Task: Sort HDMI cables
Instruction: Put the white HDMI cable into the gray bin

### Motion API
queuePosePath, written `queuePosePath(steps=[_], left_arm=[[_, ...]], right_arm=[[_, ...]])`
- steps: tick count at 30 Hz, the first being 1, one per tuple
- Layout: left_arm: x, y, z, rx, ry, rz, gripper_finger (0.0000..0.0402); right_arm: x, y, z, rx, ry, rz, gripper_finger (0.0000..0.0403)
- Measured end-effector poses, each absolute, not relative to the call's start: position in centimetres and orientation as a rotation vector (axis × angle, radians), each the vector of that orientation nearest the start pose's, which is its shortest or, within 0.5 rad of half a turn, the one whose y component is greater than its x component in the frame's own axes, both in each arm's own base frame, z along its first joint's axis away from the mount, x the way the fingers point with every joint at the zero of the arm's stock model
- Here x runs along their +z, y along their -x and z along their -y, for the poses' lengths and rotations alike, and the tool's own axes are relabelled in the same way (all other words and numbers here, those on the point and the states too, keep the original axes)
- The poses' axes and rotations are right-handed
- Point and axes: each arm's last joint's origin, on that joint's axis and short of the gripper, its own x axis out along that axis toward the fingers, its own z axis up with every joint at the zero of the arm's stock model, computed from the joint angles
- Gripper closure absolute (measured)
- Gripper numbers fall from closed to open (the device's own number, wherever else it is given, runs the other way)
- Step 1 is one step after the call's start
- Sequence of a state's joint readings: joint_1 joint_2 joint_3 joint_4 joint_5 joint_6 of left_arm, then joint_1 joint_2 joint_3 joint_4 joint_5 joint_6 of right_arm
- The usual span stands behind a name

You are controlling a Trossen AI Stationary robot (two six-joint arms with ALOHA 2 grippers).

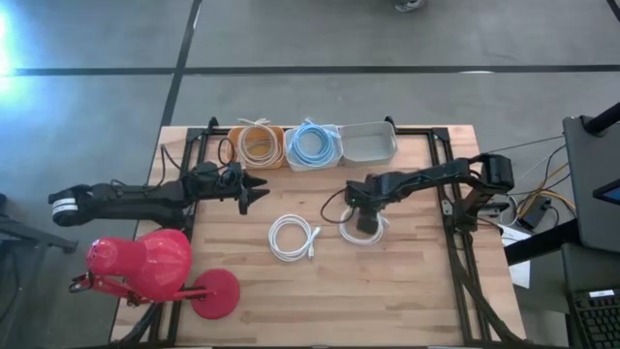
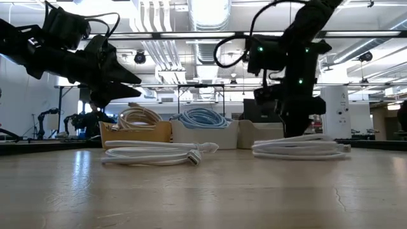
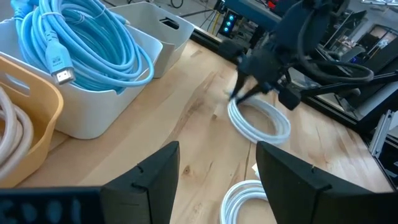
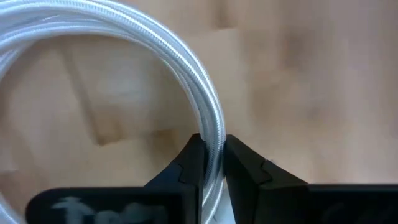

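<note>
Two white HDMI cable coils lie flat on the wooden table: one (image 1: 294, 237) near the middle, one (image 1: 363, 231) to its right. My right gripper (image 1: 366, 221) stands over the right coil (image 4: 155, 56), shut on its strands. My left gripper (image 1: 254, 189) hovers open above the table, near the tan tub (image 1: 260, 143) that holds beige coils. A white tub (image 1: 313, 145) beside it holds light blue coils (image 3: 93, 43). In the left wrist view, the open left gripper (image 3: 217, 180) faces the right gripper (image 3: 261, 87) and its coil (image 3: 261, 121). My right gripper pinches the right white coil's bundled strands (image 4: 212, 146) between its two fingers (image 4: 189, 168), at one point of the ring. The fingers come from above, pointing down, across the strands. The coil (image 2: 299, 149) lies flat on the table.
A third, grey-white tub (image 1: 368, 142) stands empty at the right end of the row along the table's far edge. A red object on a round base (image 1: 145, 271) sits at the table's near left corner. Bare wood lies along the near side.
</note>
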State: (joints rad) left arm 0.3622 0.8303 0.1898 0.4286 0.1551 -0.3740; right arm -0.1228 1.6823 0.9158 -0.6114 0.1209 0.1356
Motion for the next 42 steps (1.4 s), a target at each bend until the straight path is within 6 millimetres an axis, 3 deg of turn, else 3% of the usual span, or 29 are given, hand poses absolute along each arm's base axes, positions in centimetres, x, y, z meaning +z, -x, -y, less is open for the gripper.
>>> queuePosePath(steps=[3,13,16,20,25,32,42], left_arm=[[18.0,-15.9,-5.5,0.243,0.425,-0.165,0.0189],[18.0,-15.9,-5.5,0.242,0.420,-0.167,0.0189],[18.0,-15.9,-5.5,0.242,0.420,-0.167,0.0189],[18.0,-15.9,-5.5,0.242,0.420,-0.167,0.0189],[18.0,-15.9,-5.5,0.242,0.419,-0.168,0.0189],[18.0,-15.9,-5.5,0.242,0.419,-0.168,0.0189],[18.0,-15.9,-5.5,0.242,0.419,-0.167,0.0189]], right_arm=[[16.2,-28.2,3.8,-0.446,-0.028,-1.341,0.0365],[23.8,-27.6,5.4,-1.009,0.302,-0.982,0.0359],[25.8,-26.8,6.5,-1.208,0.390,-0.887,0.0358],[27.0,-25.8,8.7,-1.348,0.362,-0.828,0.0357],[25.6,-24.7,12.5,-1.426,0.240,-0.822,0.0356],[21.5,-24.7,17.2,-1.401,0.071,-0.808,0.0356],[16.8,-26.1,18.8,-1.360,0.097,-0.957,0.0340]])
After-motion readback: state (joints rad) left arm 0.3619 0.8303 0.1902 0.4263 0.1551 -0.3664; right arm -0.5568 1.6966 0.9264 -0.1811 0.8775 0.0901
